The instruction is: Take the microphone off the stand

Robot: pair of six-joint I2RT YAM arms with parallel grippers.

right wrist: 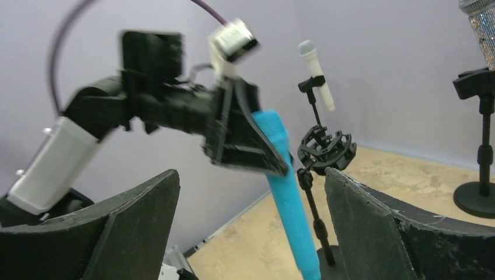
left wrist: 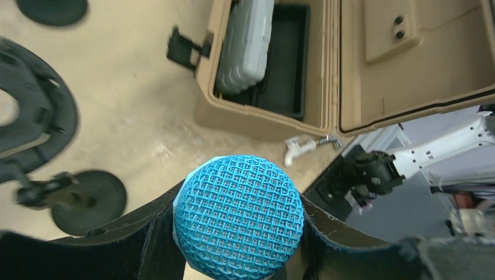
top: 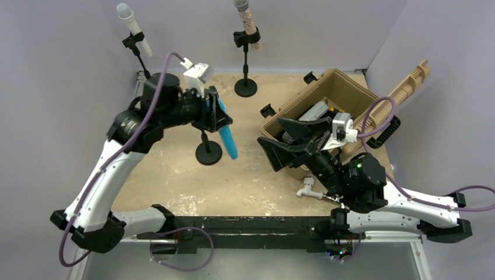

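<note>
My left gripper (top: 217,114) is shut on a blue microphone (top: 228,139), gripping its upper part with the body hanging down and tilted. In the left wrist view the mesh head (left wrist: 238,219) fills the gap between the fingers (left wrist: 146,239). The microphone hangs beside the black stand (top: 208,153), apart from its shock-mount ring (right wrist: 327,149), which looks empty. My right gripper (top: 286,147) is open and empty in front of the case, facing the microphone (right wrist: 286,198). The right gripper (right wrist: 251,181) holds its jaws wide apart.
An open tan case (top: 335,81) with grey gear inside sits at the right. A white microphone (top: 133,26) on a stand is at the back left and a speckled one (top: 248,22) at the back centre. A small white part (top: 307,188) lies near the right arm.
</note>
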